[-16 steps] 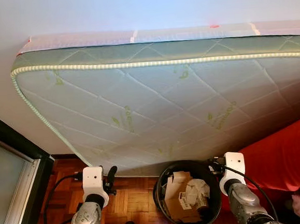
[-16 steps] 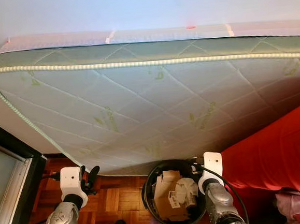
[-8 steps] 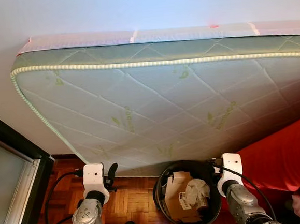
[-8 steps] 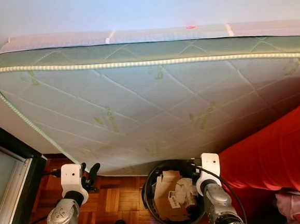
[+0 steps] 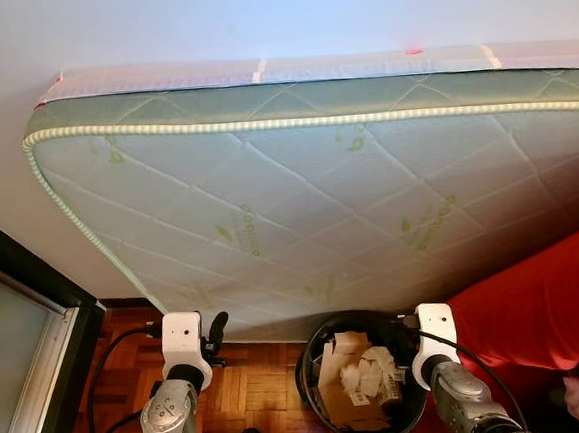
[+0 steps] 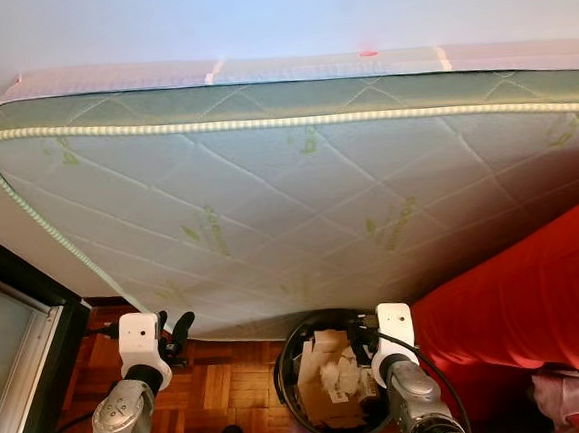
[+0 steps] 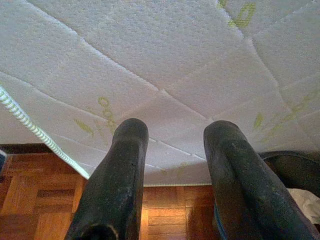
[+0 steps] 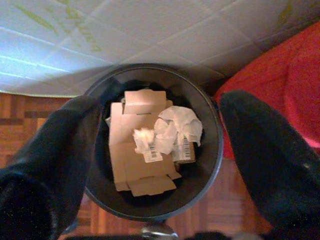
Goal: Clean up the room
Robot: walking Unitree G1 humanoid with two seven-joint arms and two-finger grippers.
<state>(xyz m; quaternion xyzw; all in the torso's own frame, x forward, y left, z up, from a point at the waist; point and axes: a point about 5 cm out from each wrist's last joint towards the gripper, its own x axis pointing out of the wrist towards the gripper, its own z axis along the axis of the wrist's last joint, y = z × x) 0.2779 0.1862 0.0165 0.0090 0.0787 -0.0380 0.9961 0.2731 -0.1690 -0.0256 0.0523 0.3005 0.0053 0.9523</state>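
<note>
Two black fingers of the right gripper (image 8: 155,165) are spread wide and empty, held directly above the round black bin (image 8: 212,165). Cardboard (image 8: 135,160) and crumpled paper (image 8: 177,125) are seen inside it. The left gripper (image 7: 172,175) is held parted with nothing gripped, above the wood floor (image 5: 253,385). A quilted mattress (image 5: 298,196) is propped behind, a red cover (image 5: 547,297) beside the bin.

A quilted white mattress (image 5: 298,196) with green lettering leans against the far wall. Near its lower edge, between my two arms, stands a black trash bin (image 5: 409,410) holding cardboard (image 5: 340,381) and crumpled paper (image 5: 370,376). My left gripper (image 5: 214,333) sits over the parquet floor (image 5: 258,389); red fabric (image 5: 552,306) lies right.
</note>
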